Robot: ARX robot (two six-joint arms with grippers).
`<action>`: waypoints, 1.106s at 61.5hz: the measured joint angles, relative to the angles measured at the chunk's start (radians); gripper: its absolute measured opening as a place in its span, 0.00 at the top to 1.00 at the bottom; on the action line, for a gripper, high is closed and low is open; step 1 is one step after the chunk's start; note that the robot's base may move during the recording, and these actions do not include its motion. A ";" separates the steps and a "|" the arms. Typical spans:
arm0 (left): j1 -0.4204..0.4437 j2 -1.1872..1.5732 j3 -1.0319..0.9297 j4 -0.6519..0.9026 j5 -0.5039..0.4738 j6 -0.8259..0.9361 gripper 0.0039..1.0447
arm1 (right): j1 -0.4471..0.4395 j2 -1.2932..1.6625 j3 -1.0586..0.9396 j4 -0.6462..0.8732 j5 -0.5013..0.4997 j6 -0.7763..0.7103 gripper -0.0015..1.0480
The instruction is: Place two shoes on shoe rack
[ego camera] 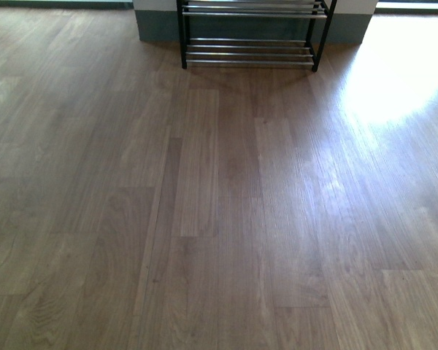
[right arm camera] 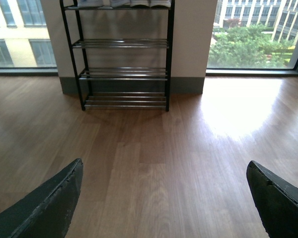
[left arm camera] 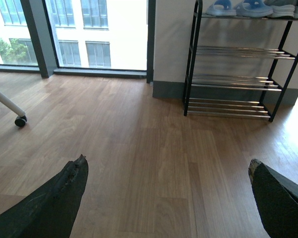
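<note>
The shoe rack [ego camera: 250, 52] stands against the wall at the far end of the wooden floor; the front view catches only its lowest chrome shelves. Its black frame and several tiers show in the left wrist view [left arm camera: 233, 82] and the right wrist view [right arm camera: 124, 74]. On the top shelf sit grey shoes with white soles [left arm camera: 284, 8], cut off by the frame edge; their soles [right arm camera: 139, 3] also show in the right wrist view. My left gripper [left arm camera: 168, 160] is open above bare floor, far from the rack. My right gripper [right arm camera: 165, 162] is open too, holding nothing.
Two blue-and-white slippers [left arm camera: 238, 7] share the top shelf. A white leg on a black caster [left arm camera: 21, 120] stands off to one side near tall windows [left arm camera: 97, 34]. A bright sun patch [ego camera: 394, 73] lies on the floor right of the rack.
</note>
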 joint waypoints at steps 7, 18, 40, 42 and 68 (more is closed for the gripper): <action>0.000 0.000 0.000 0.000 0.000 0.000 0.09 | 0.000 0.000 0.000 0.000 0.000 0.000 0.09; 0.000 0.000 0.000 0.000 0.000 0.000 0.09 | 0.000 0.000 0.000 0.000 0.000 0.000 0.09; 0.000 0.000 0.000 0.000 0.000 0.000 0.09 | 0.000 0.000 0.000 0.000 0.000 0.000 0.09; 0.000 0.000 0.000 0.000 0.000 0.000 0.09 | 0.000 0.000 0.000 0.000 0.000 0.000 0.09; 0.000 0.000 0.000 0.000 0.000 0.000 0.09 | 0.000 0.000 0.000 0.000 0.000 0.000 0.09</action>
